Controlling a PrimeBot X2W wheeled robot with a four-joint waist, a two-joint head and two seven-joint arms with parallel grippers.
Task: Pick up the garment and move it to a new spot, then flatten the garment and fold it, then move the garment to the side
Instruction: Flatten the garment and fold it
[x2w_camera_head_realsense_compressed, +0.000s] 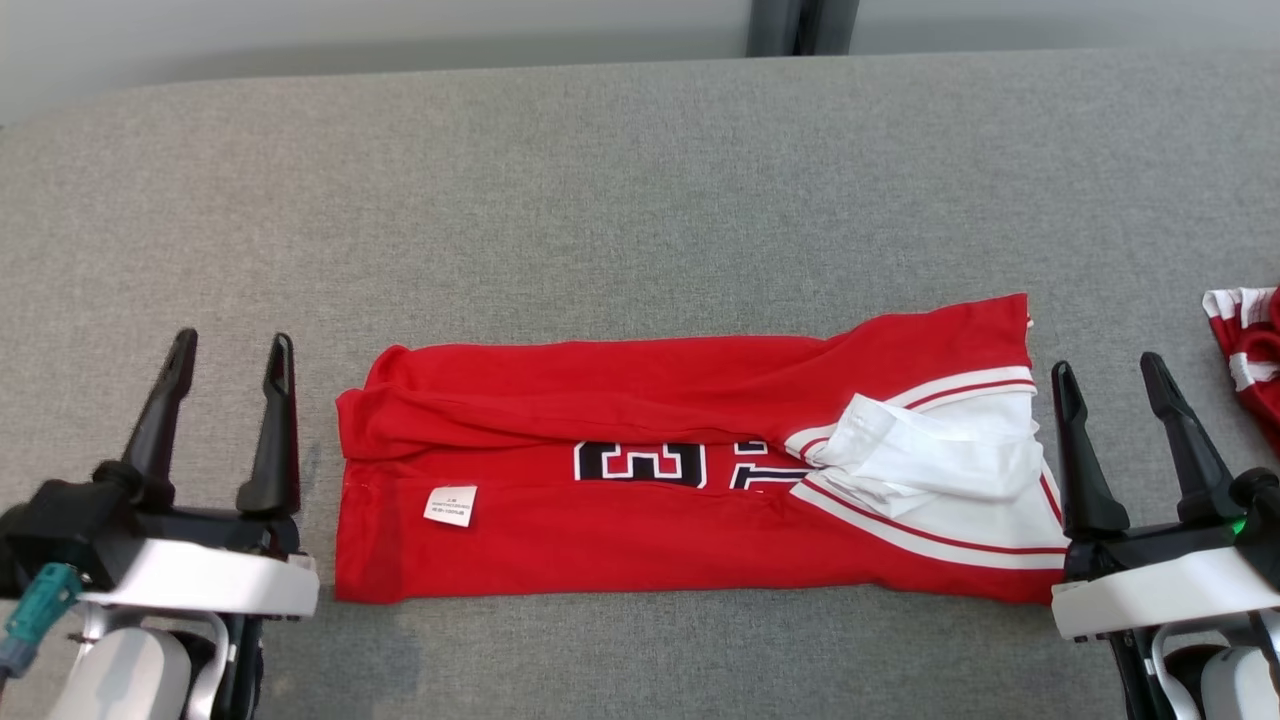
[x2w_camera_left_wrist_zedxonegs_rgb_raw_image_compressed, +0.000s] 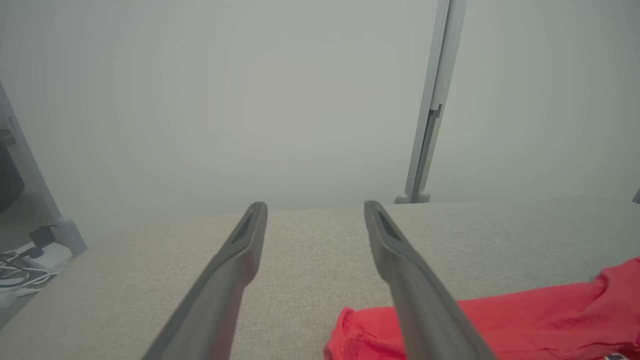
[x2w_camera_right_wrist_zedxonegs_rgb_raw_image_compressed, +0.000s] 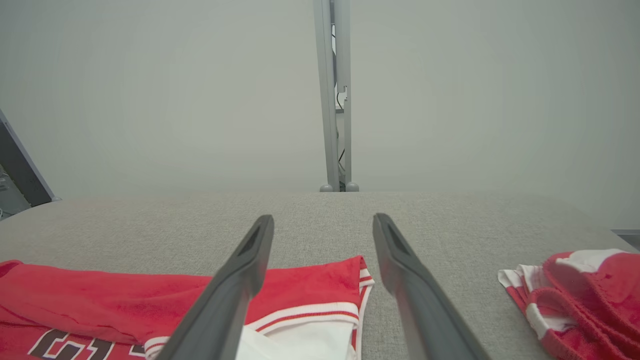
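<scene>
In the head view, one red shirt (x2w_camera_head_realsense_compressed: 640, 545) lies in the middle of the frame on the grey table (x2w_camera_head_realsense_compressed: 640, 180). It is folded into a long band with its white trim at the right end and one white label (x2w_camera_head_realsense_compressed: 450, 505) showing. That shape suggests the first fold is made and a crosswise fold is due. The left claw (x2w_camera_head_realsense_compressed: 234, 340) at the lower left and the right claw (x2w_camera_head_realsense_compressed: 1105, 363) at the lower right flank the two short ends. Both are spread wide and hold nothing, probably placed to take an end each. One crumpled cloth (x2w_camera_head_realsense_compressed: 1250, 345), red and white, sits at the right edge, apart from the shirt.

In the left wrist view, two fingers gape over bare table, with the shirt's end at the lower right.

In the right wrist view, two fingers stand wide over the trimmed end, with the crumpled cloth at the lower right.

That makes two claws, one shirt and one cloth.
</scene>
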